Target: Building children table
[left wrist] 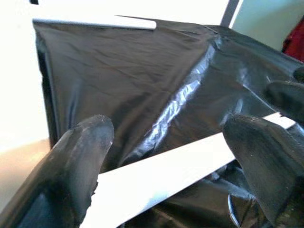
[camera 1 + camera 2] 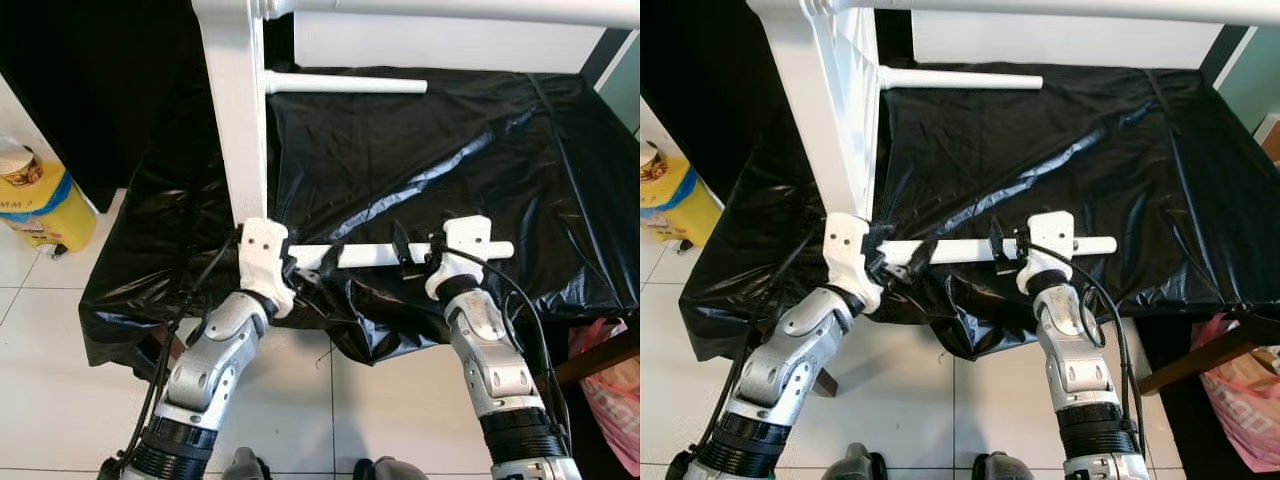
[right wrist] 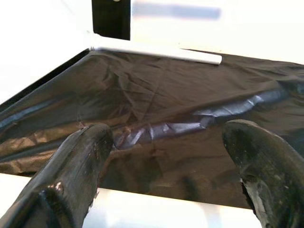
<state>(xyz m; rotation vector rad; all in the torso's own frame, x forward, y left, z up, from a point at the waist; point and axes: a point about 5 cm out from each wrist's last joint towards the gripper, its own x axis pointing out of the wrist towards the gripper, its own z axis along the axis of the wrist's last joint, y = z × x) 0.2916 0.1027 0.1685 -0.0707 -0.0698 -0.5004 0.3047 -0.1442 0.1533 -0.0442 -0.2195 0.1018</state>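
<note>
Glossy crinkled black sheet (image 2: 420,160); both grippers' fingers open above white rod (image 2: 375,255).

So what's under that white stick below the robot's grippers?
Under the white stick lies a crinkly black plastic sheet. The sheet covers whatever it rests on, so that stays hidden.

Black plastic sheet (image 2: 420,150), glossy & wrinkled, covers the work surface; front edge droops over toward white tile floor (image 2: 50,400). Yellow container (image 2: 35,205) w/ blue band on floor at robot's left, just beside sheet's corner, round lid on top. Pink bag (image 2: 610,385) w/ printed pattern on floor at right, partly cut off by frame edge. Dark wood bar (image 2: 1195,360) slants near it.
</note>
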